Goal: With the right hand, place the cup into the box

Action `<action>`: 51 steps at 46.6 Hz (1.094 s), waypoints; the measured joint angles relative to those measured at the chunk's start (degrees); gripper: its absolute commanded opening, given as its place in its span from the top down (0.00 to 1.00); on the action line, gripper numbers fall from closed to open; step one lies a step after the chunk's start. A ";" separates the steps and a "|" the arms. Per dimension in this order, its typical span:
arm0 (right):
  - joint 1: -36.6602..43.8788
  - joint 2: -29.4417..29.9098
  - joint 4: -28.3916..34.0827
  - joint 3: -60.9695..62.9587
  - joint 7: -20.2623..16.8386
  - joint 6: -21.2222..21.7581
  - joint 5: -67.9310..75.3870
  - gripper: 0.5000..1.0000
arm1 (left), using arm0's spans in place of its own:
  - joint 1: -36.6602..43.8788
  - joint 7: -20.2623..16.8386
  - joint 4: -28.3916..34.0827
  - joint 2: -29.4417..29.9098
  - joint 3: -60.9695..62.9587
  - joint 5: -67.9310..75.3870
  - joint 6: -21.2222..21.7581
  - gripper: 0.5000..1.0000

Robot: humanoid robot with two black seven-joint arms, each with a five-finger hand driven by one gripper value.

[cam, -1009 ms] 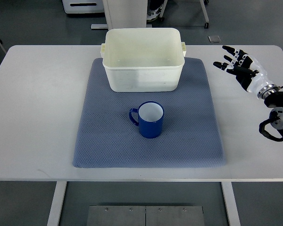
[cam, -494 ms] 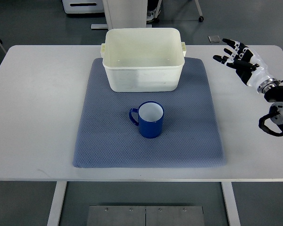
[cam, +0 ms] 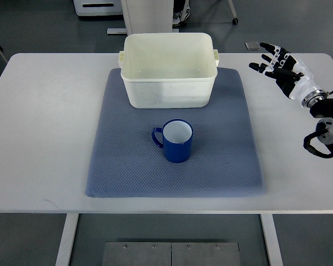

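A blue cup (cam: 176, 141) with a white inside stands upright on the grey-blue mat (cam: 127, 166), its handle pointing left. Behind it on the mat sits the cream plastic box (cam: 169, 77), with nothing visible inside. My right hand (cam: 273, 62) hovers over the table's far right corner, fingers spread and holding nothing. It is well to the right of the box and far from the cup. The left arm does not show.
The white table (cam: 44, 122) carries the mat in its middle. Beyond the far edge are grey floor, furniture legs and a small grey plate (cam: 252, 45) on the floor.
My right hand has moved up and slightly left, toward the table's far edge, fingers still spread. The cup and box have not moved.
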 measured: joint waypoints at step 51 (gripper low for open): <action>3.54 -0.37 6.85 0.24 1.36 0.48 -0.08 0.00 | 0.01 0.02 0.01 0.00 0.00 0.02 0.01 0.00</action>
